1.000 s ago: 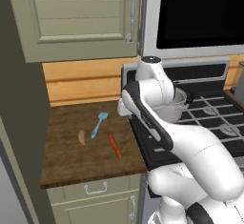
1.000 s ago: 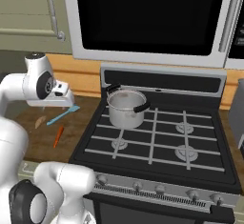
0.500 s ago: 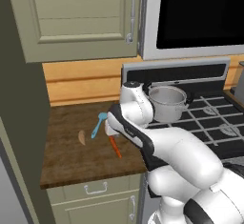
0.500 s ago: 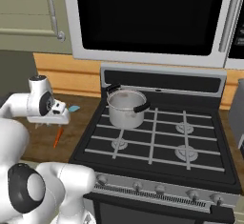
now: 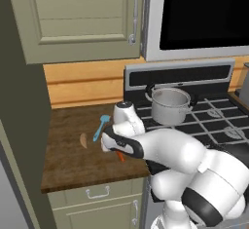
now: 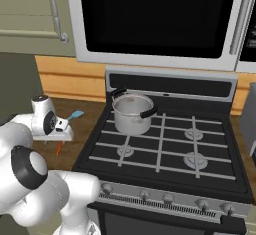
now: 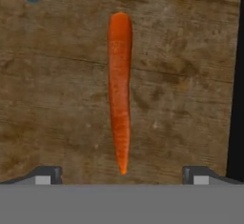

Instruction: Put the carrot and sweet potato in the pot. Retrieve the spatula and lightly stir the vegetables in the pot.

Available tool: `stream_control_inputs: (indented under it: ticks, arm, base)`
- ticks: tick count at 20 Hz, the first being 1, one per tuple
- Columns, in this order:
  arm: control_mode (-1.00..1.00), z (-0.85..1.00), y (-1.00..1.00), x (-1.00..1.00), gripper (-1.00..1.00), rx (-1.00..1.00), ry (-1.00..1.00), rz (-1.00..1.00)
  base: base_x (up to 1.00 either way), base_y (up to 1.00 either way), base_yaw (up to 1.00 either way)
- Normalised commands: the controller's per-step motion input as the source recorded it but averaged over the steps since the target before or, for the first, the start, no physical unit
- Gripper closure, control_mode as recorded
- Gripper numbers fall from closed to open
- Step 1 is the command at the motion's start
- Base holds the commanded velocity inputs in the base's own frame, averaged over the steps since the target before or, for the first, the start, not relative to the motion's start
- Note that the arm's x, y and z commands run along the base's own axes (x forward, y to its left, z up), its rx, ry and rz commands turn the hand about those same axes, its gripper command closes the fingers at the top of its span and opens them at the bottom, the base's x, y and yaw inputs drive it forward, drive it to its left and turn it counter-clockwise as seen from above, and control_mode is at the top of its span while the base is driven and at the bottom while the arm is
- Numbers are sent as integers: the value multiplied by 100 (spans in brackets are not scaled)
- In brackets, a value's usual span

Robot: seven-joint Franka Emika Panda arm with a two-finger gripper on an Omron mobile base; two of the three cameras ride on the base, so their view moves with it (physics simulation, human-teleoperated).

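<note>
The carrot [image 7: 120, 89] lies flat on the wooden counter, its thin tip pointing toward my gripper [image 7: 121, 176]. The gripper is open, hanging just above the carrot with one fingertip to each side of the tip and nothing held. In the left base view the hand covers most of the carrot [image 5: 121, 156]. The light-blue spatula [image 5: 101, 127] lies just behind it, and the tan-brown sweet potato [image 5: 83, 140] rests to its left. The steel pot [image 5: 170, 105] stands on the stove's rear left burner, also seen as the pot [image 6: 132, 113] from the right.
The wooden counter [image 5: 68, 160] ends at a tall cabinet side on the left and the stove [image 6: 165, 144] on the right. The stove's dark edge [image 7: 236, 75] runs along the right of the hand view. Upper cabinets and a microwave hang above.
The arm has swung down from above the stove's left edge to low over the counter, bringing the hand over the carrot. The jaws stayed open. Nothing on the counter moved.
</note>
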Motion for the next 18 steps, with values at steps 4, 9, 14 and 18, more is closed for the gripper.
stream_control_inputs:
  ticks: [4, 9, 14, 18]
  arm:
    - [-100, -40, 0, 27, -100, -7, 0, 0]
    - [-100, -36, 0, 30, -100, -2, 0, 0]
    - [-100, -26, 0, 8, 100, 0, 0, 0]
    - [-100, -18, 0, -3, 100, 0, -1, 0]
  base:
    - [0, 0, 0]
    - [0, 0, 0]
    - [0, 0, 0]
    - [0, 0, 0]
